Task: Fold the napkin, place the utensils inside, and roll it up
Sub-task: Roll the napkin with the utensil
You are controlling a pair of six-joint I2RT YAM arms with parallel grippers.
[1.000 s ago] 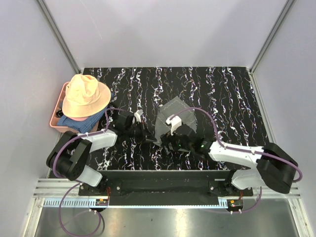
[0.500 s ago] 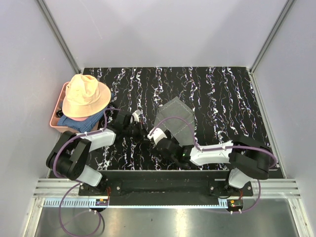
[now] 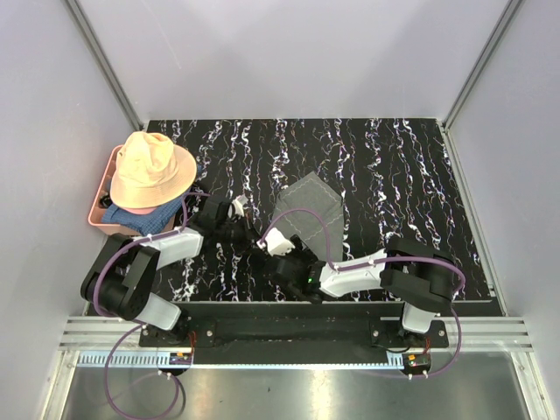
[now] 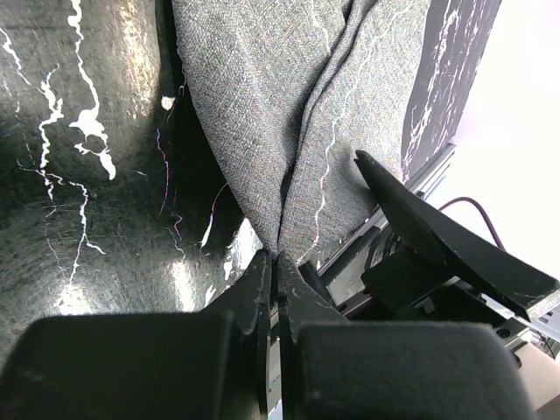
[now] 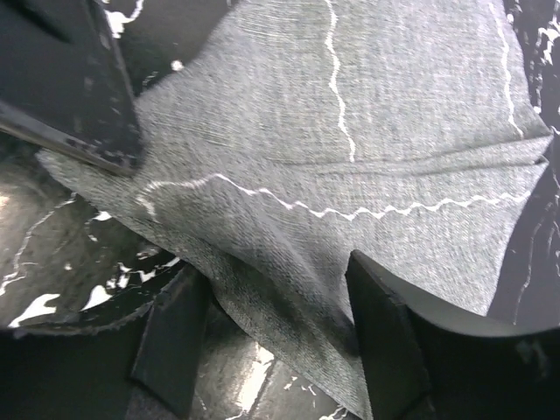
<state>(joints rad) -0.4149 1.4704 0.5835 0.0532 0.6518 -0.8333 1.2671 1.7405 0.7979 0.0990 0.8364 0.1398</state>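
Note:
The grey napkin lies on the black marbled table, its near-left corner drawn towards the arms. My left gripper is shut on that corner, and the cloth rises in a pinched fold from its tips. My right gripper is open just beside it. A raised edge of the napkin lies between its two fingers, which are apart. My left gripper's finger shows in the right wrist view. The utensils are out of view.
A peach hat sits on a blue cloth in a pink tray at the table's left edge. The table's near edge runs just behind my right gripper.
My right arm has come down at the napkin's near-left corner beside my left gripper. The left gripper has stayed shut on the corner.

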